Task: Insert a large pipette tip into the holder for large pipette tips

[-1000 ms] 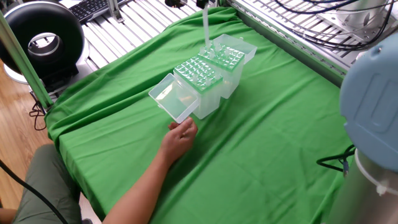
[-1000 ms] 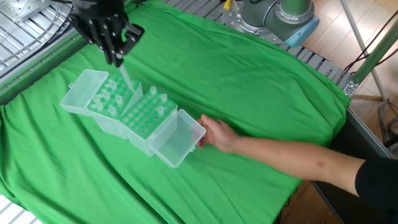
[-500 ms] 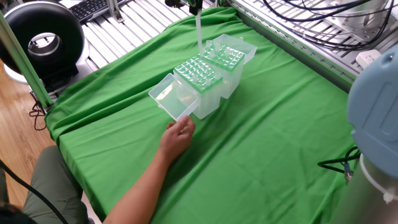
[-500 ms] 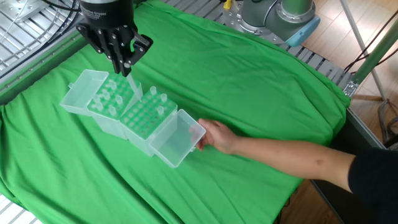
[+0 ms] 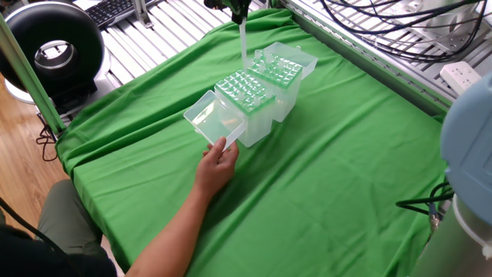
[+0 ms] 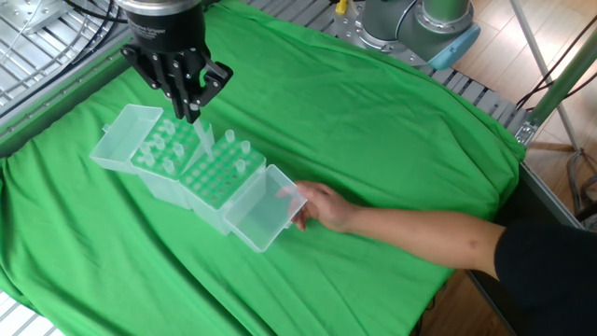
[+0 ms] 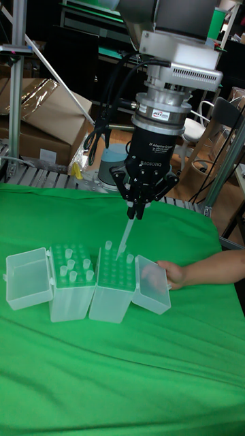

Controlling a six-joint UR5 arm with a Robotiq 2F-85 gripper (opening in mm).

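In my one fixed view the pincer (image 5: 240, 9) was cut off by the top edge, so I went by the other two cameras. There the pincer (image 7: 134, 214) was closed on the upper end of the large pipette tip (image 7: 126, 237), which hung down at a slight tilt. Its lower end was at or just above the greenish grid of the holder for large pipette tips (image 7: 112, 286) directly below the pincer. The point had not yet entered a hole, but I could not tell whether it touched the grid; the clear plastic blurred into the box in every view.

The holder's clear lid (image 7: 152, 284) hung open on the side away from the shorter box. A person's hand (image 7: 175, 272) rested against that lid's outer edge, below and to the side of the pincer; the arm ran out of frame. In the other fixed view I made out a few tips (image 6: 236, 145) standing in the holder's far rows, just beside the held tip (image 6: 202, 140).

The shorter box (image 7: 71, 286) stood touching the holder, below the pincer on the opposite side from the hand. Several tips (image 7: 75, 262) stood scattered in its grid; I could not count them surely. Its own lid (image 7: 27, 278) lay open outward. Both boxes sat on the green cloth (image 7: 122, 368) covering the tabletop.
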